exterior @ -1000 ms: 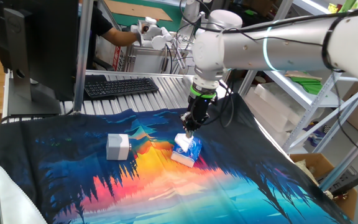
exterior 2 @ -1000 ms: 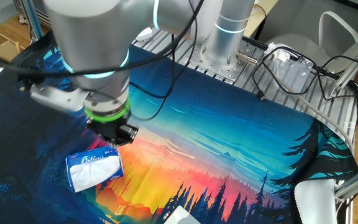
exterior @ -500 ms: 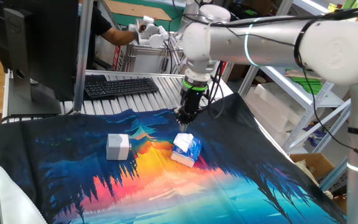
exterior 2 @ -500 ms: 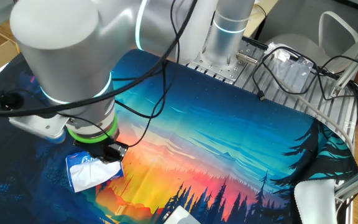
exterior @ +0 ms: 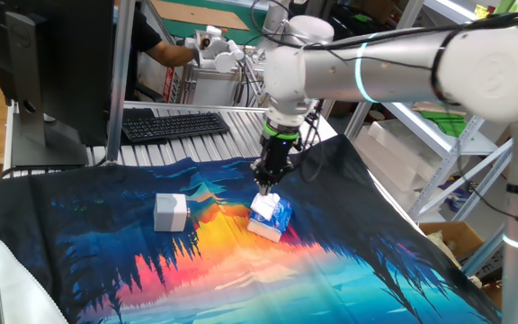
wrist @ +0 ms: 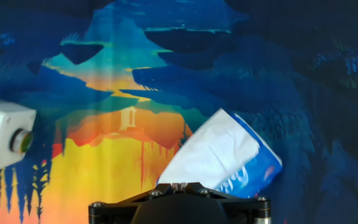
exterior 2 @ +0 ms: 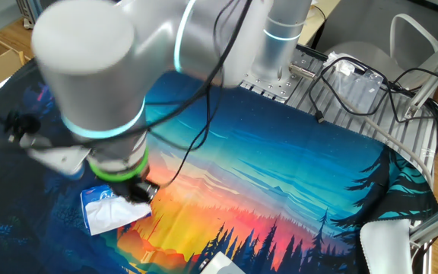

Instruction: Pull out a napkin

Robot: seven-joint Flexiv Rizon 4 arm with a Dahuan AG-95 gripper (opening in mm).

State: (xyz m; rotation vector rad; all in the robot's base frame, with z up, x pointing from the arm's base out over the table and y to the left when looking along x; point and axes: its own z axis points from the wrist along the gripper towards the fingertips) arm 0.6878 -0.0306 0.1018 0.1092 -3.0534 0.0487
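One soft, crumpled white napkin [wrist: 211, 155] pokes up from the glossy blue-and-white tissue pack [exterior: 272, 216], lying on the desk's [exterior: 349, 270] printed sunset cloth. The black pincer [exterior: 265, 184] hovers just above it; its jaws are closed. A boxy grey-white cube [exterior: 171, 212] sits well apart.

My gripper [exterior: 264, 186] hangs just above the pack [exterior: 274, 219], which lies on the cloth [exterior: 349, 270]. The napkin [wrist: 207, 155] sticks out of the pack's top. The cube [exterior: 171, 212] sits well apart, the keyboard [exterior: 174, 125] behind it.
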